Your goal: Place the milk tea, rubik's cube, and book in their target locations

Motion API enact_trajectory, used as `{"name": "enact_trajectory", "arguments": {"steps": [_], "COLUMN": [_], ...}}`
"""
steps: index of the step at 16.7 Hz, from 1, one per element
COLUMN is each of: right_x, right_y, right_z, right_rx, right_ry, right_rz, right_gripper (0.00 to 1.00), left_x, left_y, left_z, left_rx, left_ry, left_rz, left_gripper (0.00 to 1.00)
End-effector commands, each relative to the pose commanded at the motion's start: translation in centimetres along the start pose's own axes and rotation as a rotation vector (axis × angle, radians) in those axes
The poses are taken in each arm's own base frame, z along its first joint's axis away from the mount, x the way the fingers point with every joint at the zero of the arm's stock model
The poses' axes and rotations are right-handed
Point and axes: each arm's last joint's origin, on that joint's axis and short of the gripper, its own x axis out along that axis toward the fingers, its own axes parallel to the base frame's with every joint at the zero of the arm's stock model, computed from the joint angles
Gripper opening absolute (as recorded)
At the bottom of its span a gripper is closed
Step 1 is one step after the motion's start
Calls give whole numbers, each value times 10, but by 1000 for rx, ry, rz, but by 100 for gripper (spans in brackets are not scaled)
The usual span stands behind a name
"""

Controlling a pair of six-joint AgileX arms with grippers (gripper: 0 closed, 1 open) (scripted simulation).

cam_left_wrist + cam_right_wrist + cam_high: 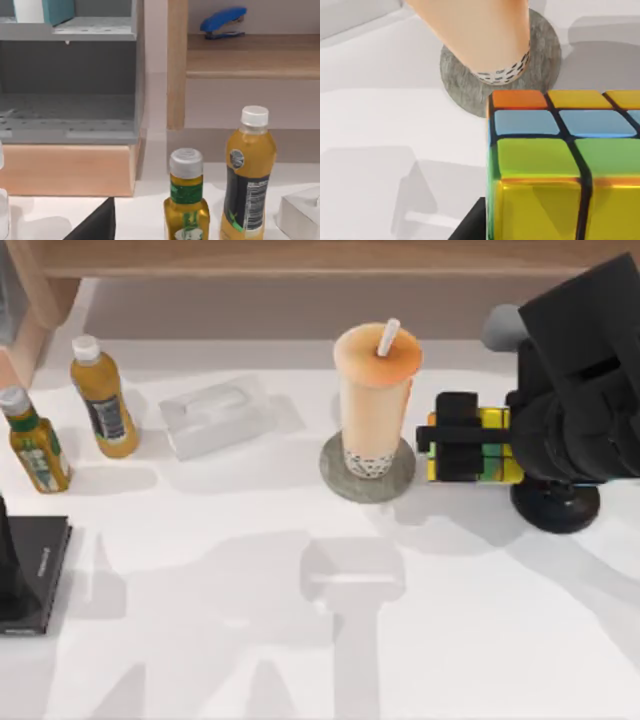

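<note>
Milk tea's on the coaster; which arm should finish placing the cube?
Right. The right gripper is shut on the rubik's cube, beside the milk tea. The left arm sits parked at the table's left edge, over the black slab.

The right arm (585, 370) is all black and chunky, with boxy parts. Its gripper (467, 437) has flat black fingers. The globe under the arm has a round black foot (555, 505).

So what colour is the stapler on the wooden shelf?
The stapler is bright blue. It shows best in the left wrist view, lying on the wooden shelf.
</note>
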Motion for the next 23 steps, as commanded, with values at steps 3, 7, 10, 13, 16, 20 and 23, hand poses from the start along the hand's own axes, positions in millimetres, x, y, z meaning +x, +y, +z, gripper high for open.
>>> {"name": "enact_trajectory", "arguments": {"steps": [3,7,10,13,16,20,23], "right_x": [5,-17,-53,-65,-65,-68,-59], "right_y": [-4,-28,-46,-53,-51,-54,-57], "right_z": [54,129,167,177,177,189,215], "right_rx": [-88,-144,-144,-139,-139,-126,-119], "right_ry": [-264,-644,-869,-933,-932,-994,-1040], "right_rz": [-13,-115,-200,-231,-225,-235,-253], "right_gripper": [0,0,0,0,0,0,0], "left_x": [0,0,0,0,0,0,0], "left_y": [0,0,0,0,0,0,0], "left_z": [0,0,0,0,0,0,0], "left_rx": [0,0,0,0,0,0,0], "left_ry": [0,0,0,0,0,0,0], "left_rz": [0,0,0,0,0,0,0], "left_gripper": [100,100,100,100,100,100,100]}}
